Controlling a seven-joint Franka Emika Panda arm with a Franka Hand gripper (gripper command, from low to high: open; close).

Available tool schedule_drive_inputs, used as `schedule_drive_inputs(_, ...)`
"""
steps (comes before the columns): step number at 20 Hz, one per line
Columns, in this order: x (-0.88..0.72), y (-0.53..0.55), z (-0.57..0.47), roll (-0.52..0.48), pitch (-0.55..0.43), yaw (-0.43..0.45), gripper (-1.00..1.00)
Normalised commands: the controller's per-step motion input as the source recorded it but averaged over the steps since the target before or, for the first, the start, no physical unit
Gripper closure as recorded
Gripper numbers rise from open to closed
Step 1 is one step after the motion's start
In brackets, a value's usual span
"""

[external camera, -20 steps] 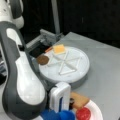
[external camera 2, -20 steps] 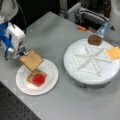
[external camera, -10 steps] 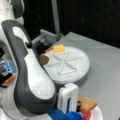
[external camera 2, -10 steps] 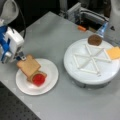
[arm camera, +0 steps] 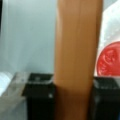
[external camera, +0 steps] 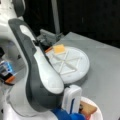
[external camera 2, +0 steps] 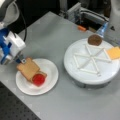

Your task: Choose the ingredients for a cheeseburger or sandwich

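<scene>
The step in hand was the laying of a tan-brown toast square onto the sandwich, the small pile sitting on the round white plate. In a front view the gripper hung at the plate's rim on the side toward that view's left, and the wrist view showed its two black fingers pressed against either side of the toast square, so it was closed on that piece and had not let go. The toast lay tilted over the pile, one corner raised at the gripper, with the red tomato disc peeping out from under it on the side away from the gripper. I judged that the next move called for a gentle release with the square level over the pile (a tilted drop might slide off the tomato). Away from the plate, toward that view's right, the round white divided tray held the dark brown patty disc and the yellow cheese square, both untouched. Much was hidden: the arm blocked most of the plate in a front view, the lower toast showed only as an edge, and no green lettuce piece could be made out anywhere.
</scene>
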Motion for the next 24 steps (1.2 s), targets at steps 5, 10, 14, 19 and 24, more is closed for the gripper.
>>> schedule_drive_inputs(5,-0.02,0.30,0.09,-0.465,0.064,-0.011,1.00)
schedule_drive_inputs(10,-0.15,0.34,0.06,-0.395,0.019,-0.076,1.00)
schedule_drive_inputs(14,-0.25,0.35,0.03,-0.417,-0.011,-0.135,1.00)
schedule_drive_inputs(19,-0.35,0.41,0.00,-0.483,-0.043,-0.180,1.00)
schedule_drive_inputs(24,-0.47,0.47,-0.04,-0.470,-0.089,-0.194,1.00)
